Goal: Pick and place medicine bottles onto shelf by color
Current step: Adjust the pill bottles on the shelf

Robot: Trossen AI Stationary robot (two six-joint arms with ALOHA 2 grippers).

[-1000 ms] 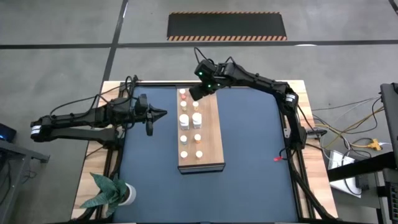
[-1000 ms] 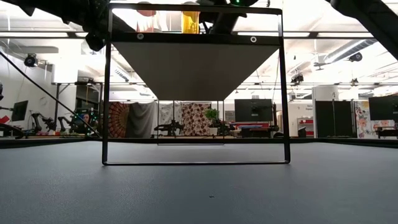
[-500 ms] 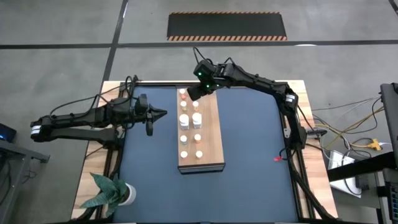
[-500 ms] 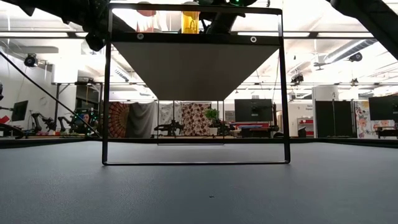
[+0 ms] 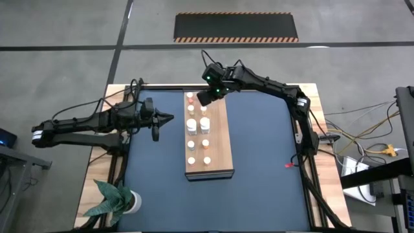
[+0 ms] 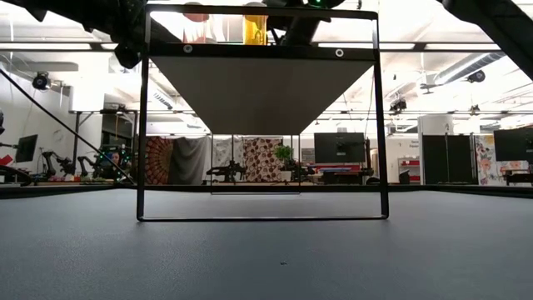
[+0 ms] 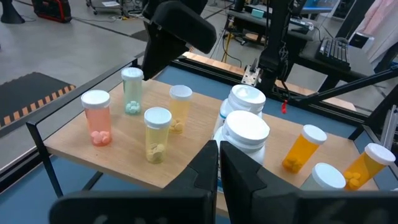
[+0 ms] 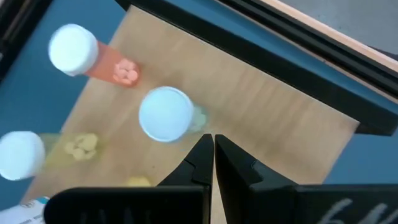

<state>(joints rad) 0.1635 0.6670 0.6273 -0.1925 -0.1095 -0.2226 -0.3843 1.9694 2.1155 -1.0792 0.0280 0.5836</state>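
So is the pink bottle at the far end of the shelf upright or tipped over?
Upright. In the left wrist view the pink bottle stands on its base on the shelf, white cap on top, pills settled at the bottom.

From above, my right gripper (image 5: 206, 98) is covering the far end of the shelf (image 5: 223, 139), at about twelve o'clock of the board, so one bottle there is staying hidden beneath it. The medicine bottles (image 5: 191, 123) are showing too small in that view for me to tell their colours apart. In the low view, the frame's top edge is cutting off the two bottles (image 6: 255, 27) standing on the board. In my right wrist view, a yellowish bottle (image 8: 22, 155) is getting clipped at nine o'clock. In my left wrist view, an orange bottle (image 7: 372, 163) is running off at four o'clock.
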